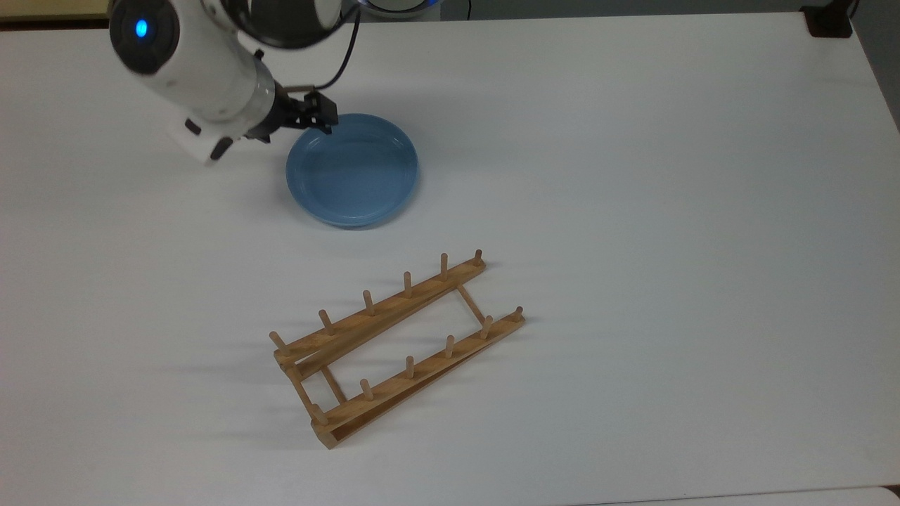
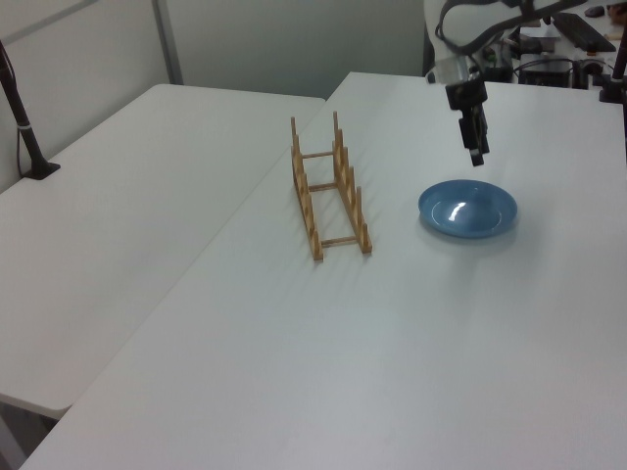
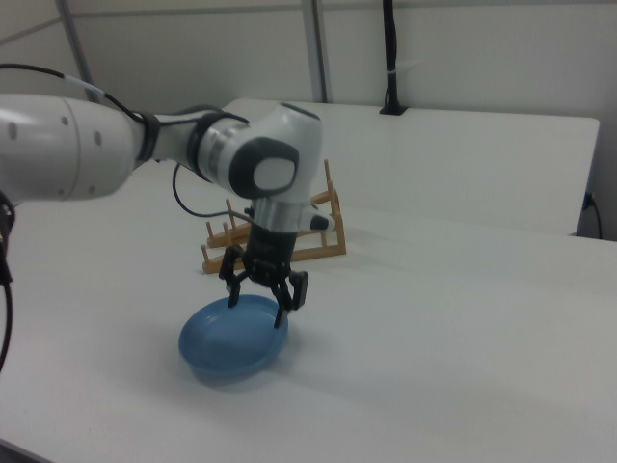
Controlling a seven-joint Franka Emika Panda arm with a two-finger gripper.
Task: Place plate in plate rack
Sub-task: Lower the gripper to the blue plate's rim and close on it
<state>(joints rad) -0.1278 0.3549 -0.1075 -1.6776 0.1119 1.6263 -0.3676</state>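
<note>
I see the round, shallow, light-blue plate [image 1: 352,171] lying flat on the white counter [image 1: 633,211], right side up, its raised rim unobstructed except at the top view's upper-left edge. There the black two-finger end effector [image 3: 256,303] hangs above the rim, at the end of the white arm [image 1: 190,67] that reaches in from the top view's upper left. In the right view I read its fingers [image 3: 289,299] as spread apart, pointing down, one over the plate's far rim and the other toward the bowl's inside; they pinch nothing. In the left view the end effector [image 2: 477,155] sits above the plate [image 2: 467,209] with a visible gap to it, so I take it as not touching.

The light-brown wooden plate rack [image 1: 394,344], two long rails with upright pegs joined by thin crossbars, stands on the counter well apart from the plate, toward the top view's bottom, laid diagonally. In the left view the rack [image 2: 328,191] stands to the left of the plate. Its slots hold nothing.
</note>
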